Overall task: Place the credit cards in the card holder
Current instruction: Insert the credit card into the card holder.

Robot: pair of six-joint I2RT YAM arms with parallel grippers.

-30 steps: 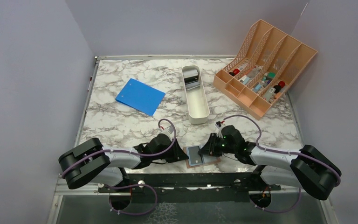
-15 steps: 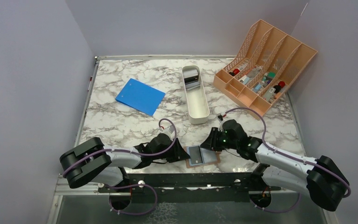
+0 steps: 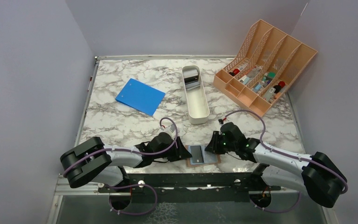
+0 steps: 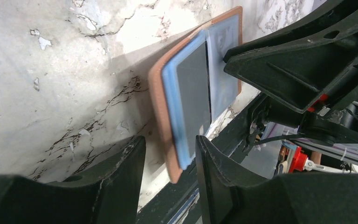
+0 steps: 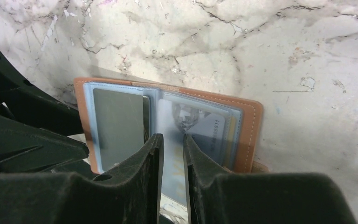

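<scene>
currently the card holder [image 3: 207, 157] lies open on the tabletop [image 3: 121, 121], one edge inside the parted, empty left end effector [image 4: 170, 144]; the right end effector [image 5: 172, 140], narrowly open and empty, sits over its fold. likely light, floppy: pin a cover edge.

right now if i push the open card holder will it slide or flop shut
Probably floppy: the card holder has thin clear sleeves layered inside its cover. Likely light, so it may slide on the smooth marble table rather than fold.
</scene>
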